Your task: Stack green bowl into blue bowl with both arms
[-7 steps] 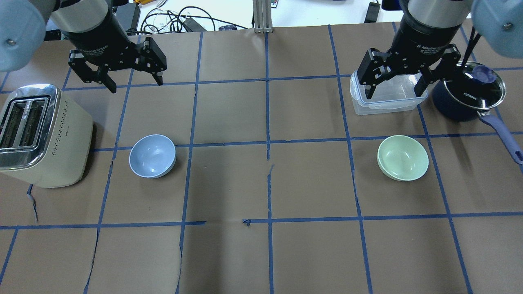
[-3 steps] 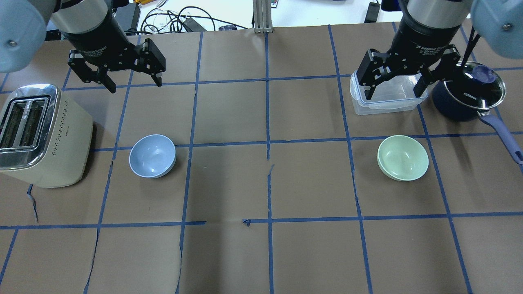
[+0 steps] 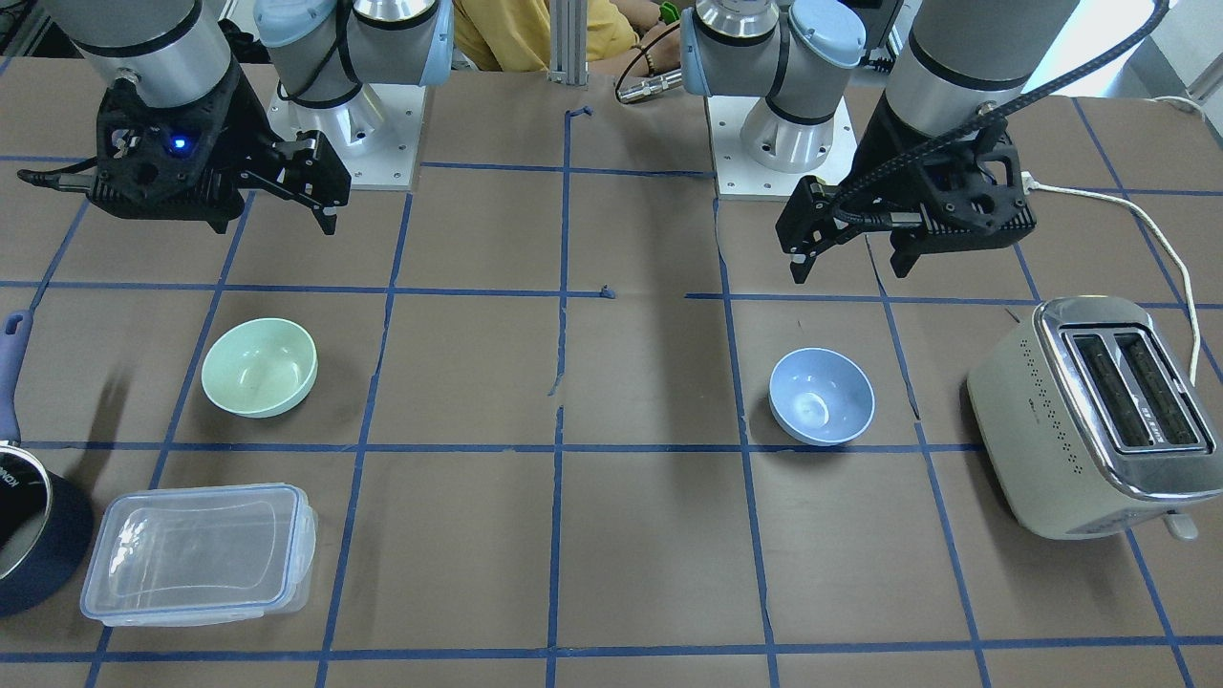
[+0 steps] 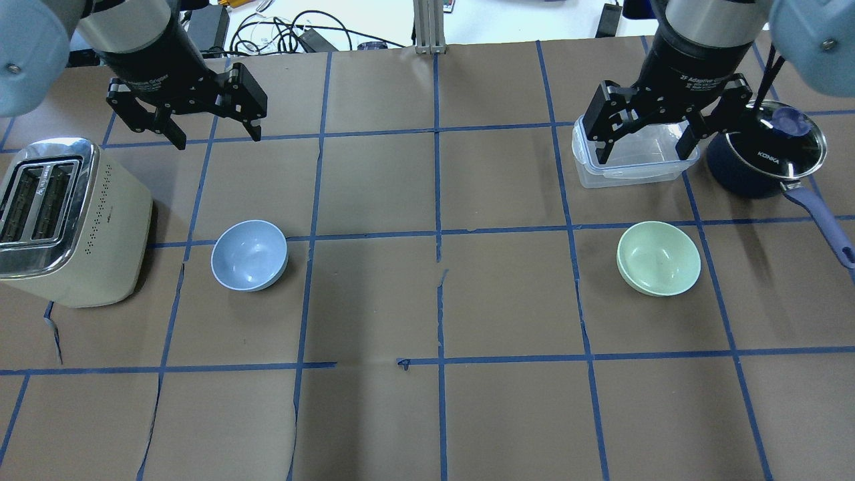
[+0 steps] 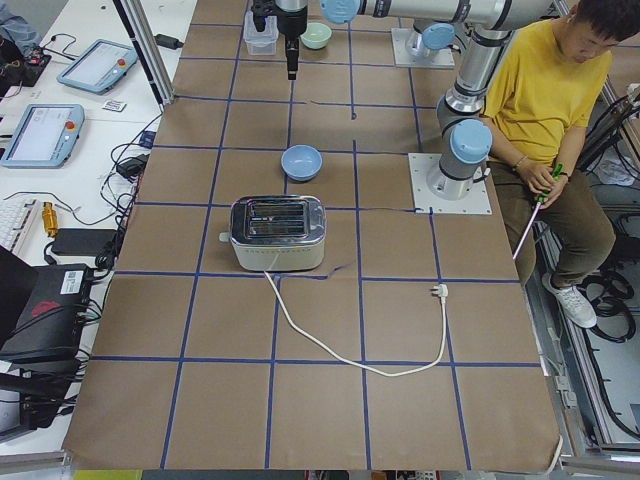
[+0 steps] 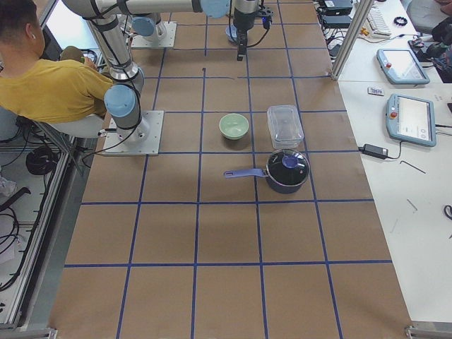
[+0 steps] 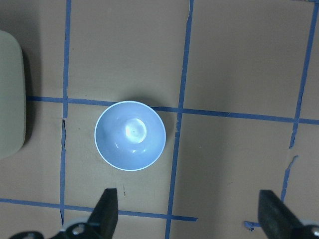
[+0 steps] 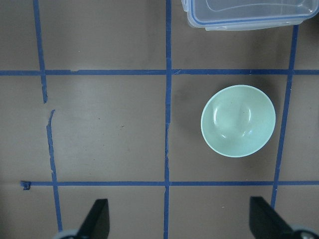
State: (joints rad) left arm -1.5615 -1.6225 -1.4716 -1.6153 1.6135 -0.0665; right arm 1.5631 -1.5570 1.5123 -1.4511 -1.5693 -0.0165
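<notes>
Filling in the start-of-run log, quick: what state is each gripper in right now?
Left gripper: open, holding nothing.
Right gripper: open, holding nothing.

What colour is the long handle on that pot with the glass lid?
The handle is purplish blue, clearest in the overhead exterior view.

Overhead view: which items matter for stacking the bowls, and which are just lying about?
Job: green bowl, blue bowl, left gripper, right gripper, both grippers open and empty.
Lying about: toaster, clear plastic container, navy pot.
</notes>
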